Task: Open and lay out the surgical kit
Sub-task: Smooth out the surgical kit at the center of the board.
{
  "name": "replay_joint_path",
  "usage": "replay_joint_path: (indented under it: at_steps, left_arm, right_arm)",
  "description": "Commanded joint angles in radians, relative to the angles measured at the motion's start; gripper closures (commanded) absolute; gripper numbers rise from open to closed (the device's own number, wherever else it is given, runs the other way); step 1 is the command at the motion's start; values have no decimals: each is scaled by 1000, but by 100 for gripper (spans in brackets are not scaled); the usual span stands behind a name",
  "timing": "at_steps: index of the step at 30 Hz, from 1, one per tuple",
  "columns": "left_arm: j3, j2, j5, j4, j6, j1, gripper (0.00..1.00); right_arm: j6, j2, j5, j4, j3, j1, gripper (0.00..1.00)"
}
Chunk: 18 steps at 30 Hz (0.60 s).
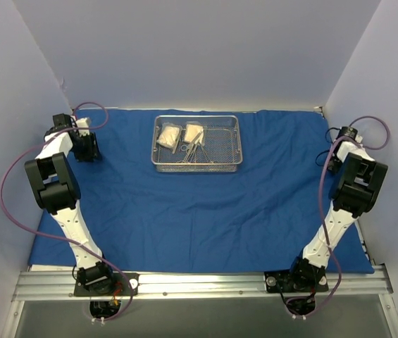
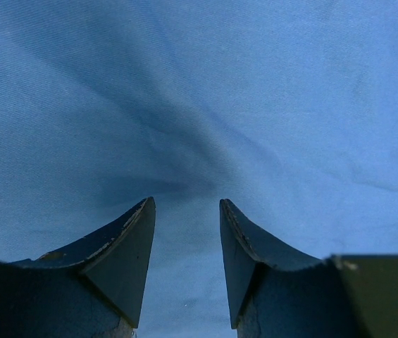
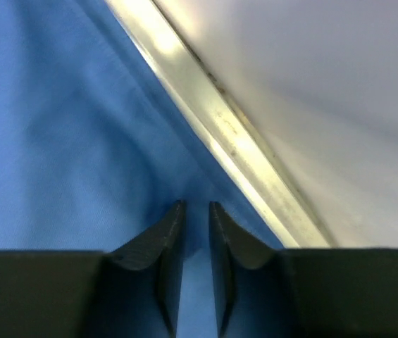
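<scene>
Cloth (image 1: 199, 211) spread, tray (image 1: 197, 167) at back, left jaws apart, right jaws open near edge

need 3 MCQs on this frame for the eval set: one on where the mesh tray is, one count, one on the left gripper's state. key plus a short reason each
1. Where does the wire-mesh tray sit?
A) far centre of the blue cloth
B) by the arm bases
C) off the cloth, at the left wall

2. How many white gauze packets lie in it?
A) none
B) two
C) four

3. The left gripper is:
A) shut on a clamp
B) lifting the tray
C) open over bare cloth

Key:
1 A, the top view shows the tray on the cloth's far middle.
2 B, two packets lie side by side in its left half.
3 C, the left wrist view shows the fingers apart with only cloth beyond.
</scene>
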Motion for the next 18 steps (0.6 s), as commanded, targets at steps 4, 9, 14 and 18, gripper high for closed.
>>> replay_joint_path:
  at_steps: [4,9,14,18]
  left_arm:
    - [9,-92,3,-7,27,-6,50]
    - [-30,-207,58,-51,74,-30,48]
    - [-22,-235,88,-56,110,-90,35]
    - [83,-133,32,-54,90,-156,27]
  right_arm:
    - [141,-277,1,-33,-120,139,57]
    - [210,-416,-41,-115,-218,278,46]
    - [280,-480,-110,-162,-305,471,41]
    - [261,-416,-173,-79,-199,501,41]
